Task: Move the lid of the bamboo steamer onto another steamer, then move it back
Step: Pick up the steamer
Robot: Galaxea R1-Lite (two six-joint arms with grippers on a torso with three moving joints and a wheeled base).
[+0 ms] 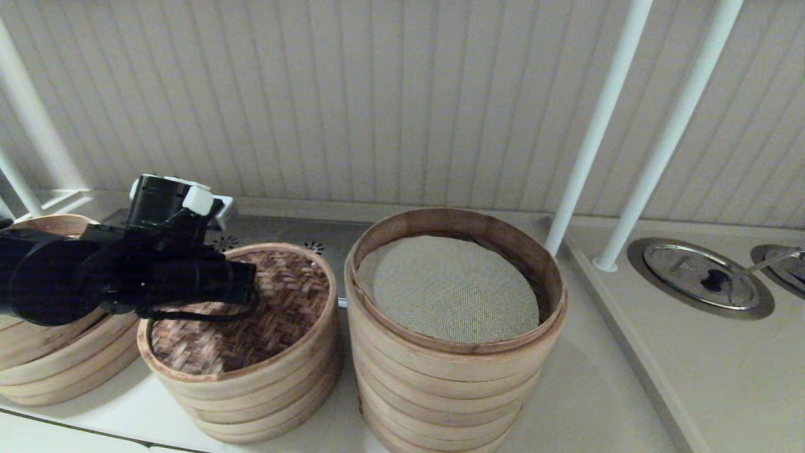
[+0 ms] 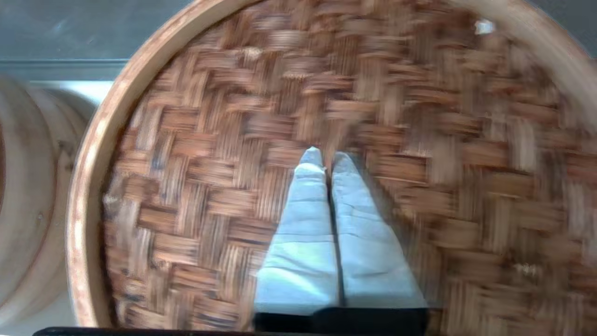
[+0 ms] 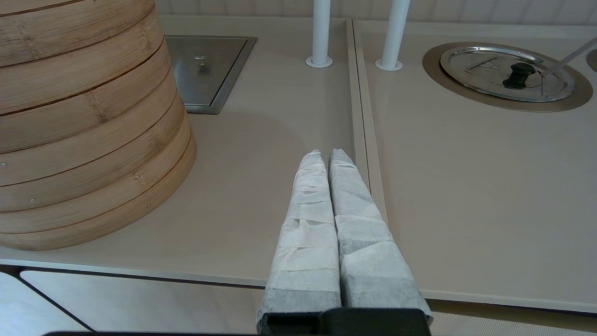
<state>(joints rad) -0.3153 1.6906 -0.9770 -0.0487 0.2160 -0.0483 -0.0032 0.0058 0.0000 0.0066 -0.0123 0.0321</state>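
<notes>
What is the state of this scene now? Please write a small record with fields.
lid: round dark brown woven bamboo lid lies on the short three-ring pale bamboo stack
target: tall six-ring pale bamboo steamer, uncovered, beige mesh liner inside
left gripper: above the lid, fingers shut
right gripper: beside the tall steamer, above the counter, fingers shut

Bamboo steamer lid [image 1: 251, 314]: I see dark brown woven bamboo strips, rough herringbone top; pale smooth bamboo rim band. Another steamer [image 1: 453, 371]: pale smooth bamboo rings, fine grain, darker inner rim; beige woven mesh liner [image 1: 449, 286], matt. Left gripper [image 2: 328, 161]: fingers pressed together, wrapped in pale creased cloth-like tape, matt. Right gripper [image 3: 326, 156]: same whitish wrap, wrinkled. Left arm [image 1: 94, 270]: I note black glossy plastic. Counter [image 3: 466, 196]: beige, smooth, satin. Round lid [image 3: 508, 74]: shiny metal, black knob.
</notes>
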